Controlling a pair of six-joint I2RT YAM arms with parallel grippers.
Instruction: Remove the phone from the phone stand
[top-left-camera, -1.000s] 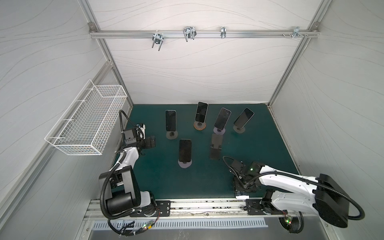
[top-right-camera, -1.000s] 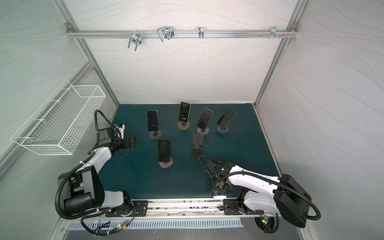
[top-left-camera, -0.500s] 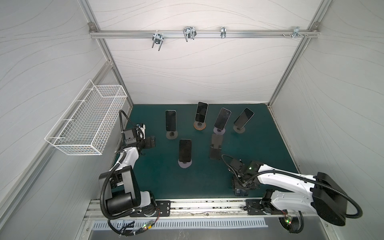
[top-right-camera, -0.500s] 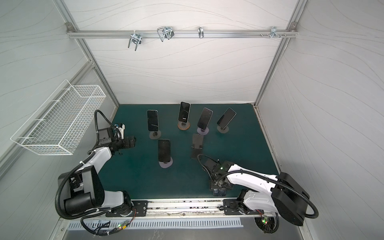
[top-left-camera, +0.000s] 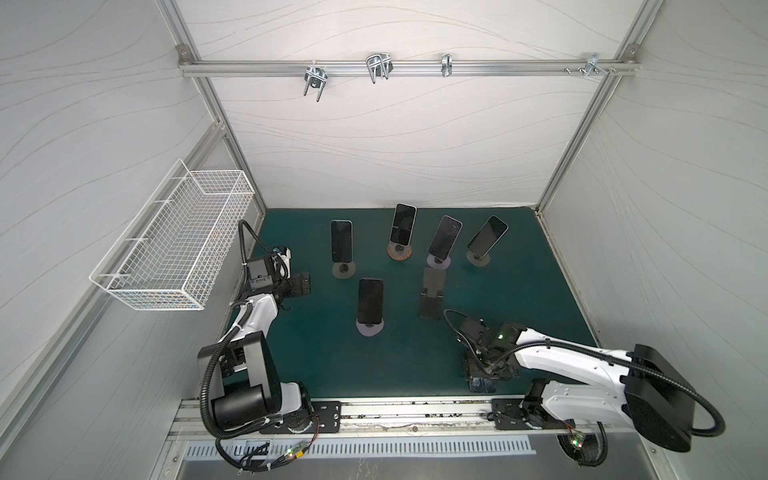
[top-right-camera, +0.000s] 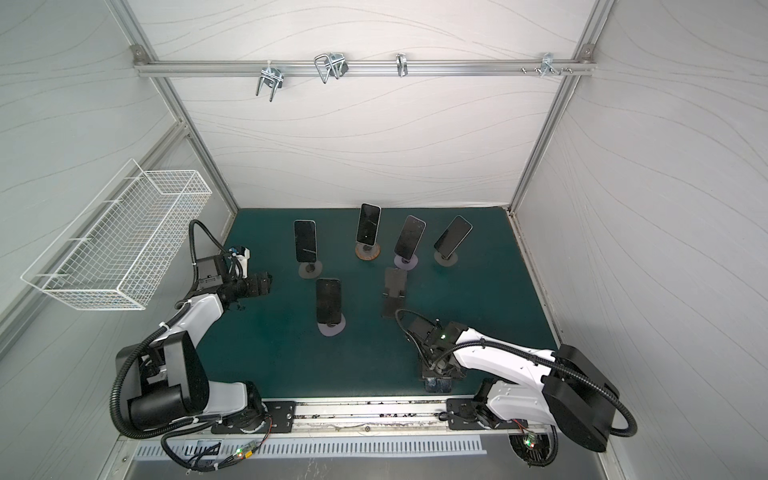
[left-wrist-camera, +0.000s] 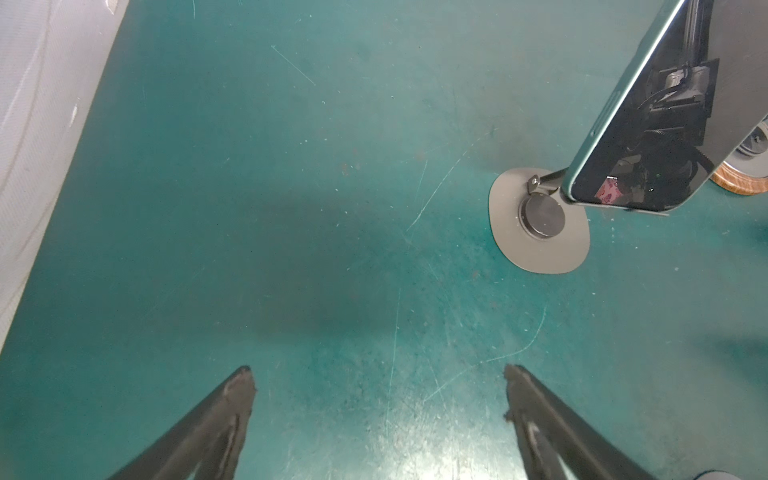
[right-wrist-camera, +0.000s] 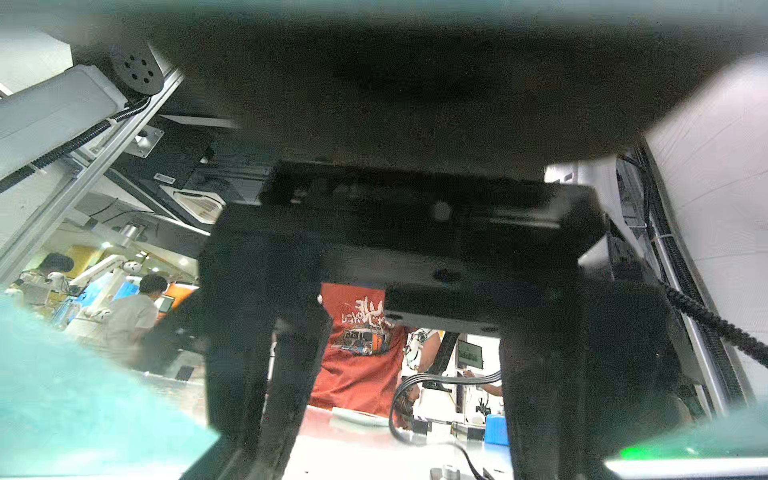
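The phone (top-left-camera: 482, 385) is gripped by the right claw (top-left-camera: 485, 370) (low over the worktop (top-left-camera: 395, 361)); left claw (left-wrist-camera: 378, 372) is seen released.

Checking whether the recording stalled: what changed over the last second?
Almost nothing. The right gripper, shut on a phone low at the front of the mat, edged slightly leftward in both top views. Nothing was grabbed or released. The left gripper stayed open; the other phones and the empty stand didn't move.
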